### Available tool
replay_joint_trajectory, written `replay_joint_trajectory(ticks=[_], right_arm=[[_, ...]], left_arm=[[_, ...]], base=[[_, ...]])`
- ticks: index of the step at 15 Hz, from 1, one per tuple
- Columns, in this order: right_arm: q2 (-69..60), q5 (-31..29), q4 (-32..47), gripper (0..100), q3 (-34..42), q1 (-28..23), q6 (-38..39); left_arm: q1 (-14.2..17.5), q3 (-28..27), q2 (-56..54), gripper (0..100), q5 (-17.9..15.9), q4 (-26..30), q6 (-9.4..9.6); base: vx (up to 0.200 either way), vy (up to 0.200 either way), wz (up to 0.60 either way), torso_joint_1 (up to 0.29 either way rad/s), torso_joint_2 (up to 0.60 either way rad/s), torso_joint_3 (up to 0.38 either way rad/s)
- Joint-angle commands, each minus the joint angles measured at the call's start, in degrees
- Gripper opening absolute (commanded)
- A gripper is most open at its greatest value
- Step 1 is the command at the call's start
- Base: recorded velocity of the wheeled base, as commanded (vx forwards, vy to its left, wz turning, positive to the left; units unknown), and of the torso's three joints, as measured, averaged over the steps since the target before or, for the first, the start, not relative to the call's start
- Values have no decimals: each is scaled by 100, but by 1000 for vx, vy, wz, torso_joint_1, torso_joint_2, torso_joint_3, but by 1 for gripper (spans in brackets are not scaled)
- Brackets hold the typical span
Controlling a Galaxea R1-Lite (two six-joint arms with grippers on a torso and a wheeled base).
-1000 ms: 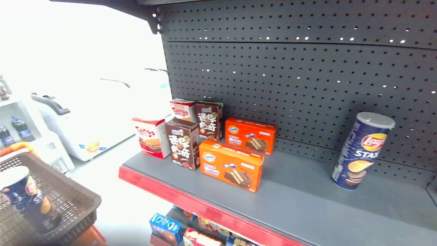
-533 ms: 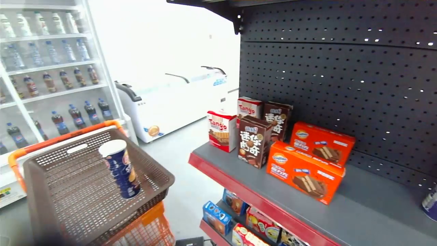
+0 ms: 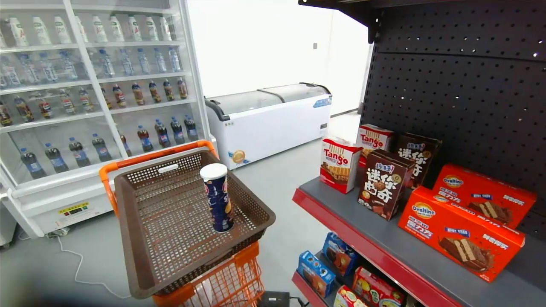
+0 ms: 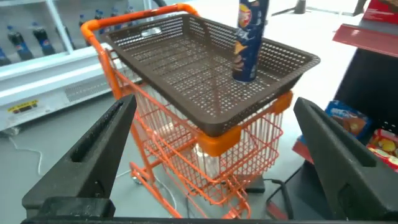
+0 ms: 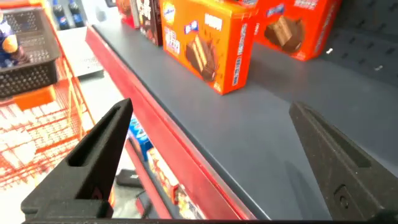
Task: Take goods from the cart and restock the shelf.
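Your left gripper [image 4: 214, 106] is gaping wide with nothing between its fingers, hovering beside the orange cart [image 4: 211, 162], where the blue chip can [image 4: 249, 40] is standing upright in the brown basket [image 4: 168, 68]. Your right gripper [image 5: 211, 107] is likewise spreading wide and holding nothing, hanging over the grey shelf [image 5: 280, 143] near an orange box [image 5: 205, 43]. From the head, you are seeing the can sitting toward the basket's side nearer the shelf, well apart from the snack boxes [image 3: 381, 183] lining it.
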Motion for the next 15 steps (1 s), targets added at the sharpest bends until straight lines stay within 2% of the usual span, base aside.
replay_joint_trajectory(ticks=[1,2,3,5,7,8,10,12,14,15], right_arm=[[-2,3,-2,100,0,-1,-1],[-2,3,-11,100,0,-1,-1],[-2,3,-2,100,0,-1,-1],[-2,3,-2,100,0,-1,-1],[-2,3,-2,100,0,-1,-1],[-2,3,-2,100,0,-1,-1],[-2,3,-2,100,0,-1,-1],[-2,3,-2,100,0,-1,-1],[-2,3,-2,100,0,-1,-1],[-2,3,-11,100,0,-1,-1]], left_arm=[[7,2,-2,100,143,-13,-13],[15,-77,-2,100,152,-31,66],[-81,-885,569,100,170,136,269],[-99,-1720,1896,100,222,462,269],[-72,-1905,2669,100,222,418,321],[-46,-2133,3540,100,240,172,400],[-37,-2274,4629,100,231,-435,409],[-169,-2388,5376,100,214,-962,418],[-275,-2502,6334,100,134,-1709,427],[-292,-2511,6721,100,-33,-2087,427]], base=[[0,0,0,0,0,0],[0,0,0,0,0,0],[0,0,0,0,0,0],[0,0,0,0,0,0],[0,0,0,0,0,0],[0,0,0,0,0,0],[0,0,0,0,0,0],[0,0,0,0,0,0],[0,0,0,0,0,0],[0,0,0,0,0,0]])
